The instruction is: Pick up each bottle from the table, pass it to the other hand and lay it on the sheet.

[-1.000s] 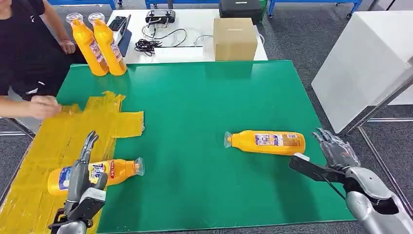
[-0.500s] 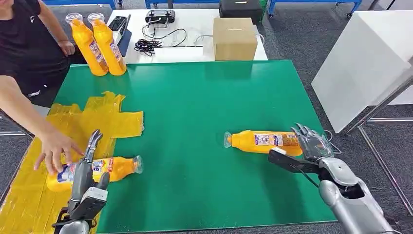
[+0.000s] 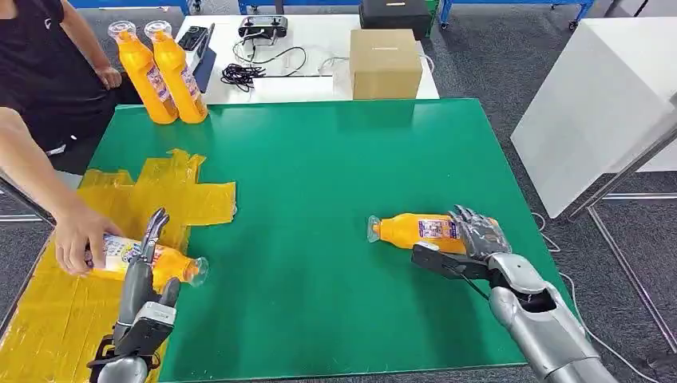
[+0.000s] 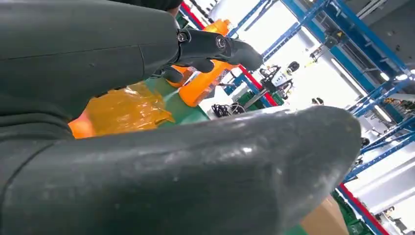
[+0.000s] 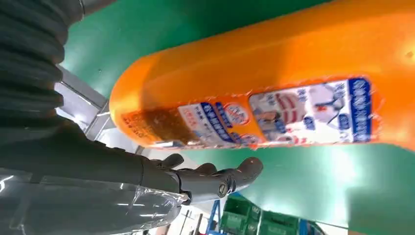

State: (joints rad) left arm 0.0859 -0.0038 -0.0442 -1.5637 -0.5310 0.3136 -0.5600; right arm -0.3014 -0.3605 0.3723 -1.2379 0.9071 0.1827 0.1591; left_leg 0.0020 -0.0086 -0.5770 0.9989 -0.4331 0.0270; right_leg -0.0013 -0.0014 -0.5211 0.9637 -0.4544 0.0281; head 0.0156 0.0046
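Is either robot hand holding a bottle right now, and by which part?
No. The right robot hand is spread open around the base end of the lying orange bottle, not closed. The left robot hand holds nothing.

1. Orange bottle (image 3: 431, 231) with a blue, white and red label, at 4 o'clock on the green table (image 3: 319, 159).
2. Yellow sheet (image 3: 80, 263) at 8 o'clock.
3. Two orange bottles (image 3: 164, 76) at 11 o'clock.
4. Brown box (image 3: 385, 64) at 12 o'clock.
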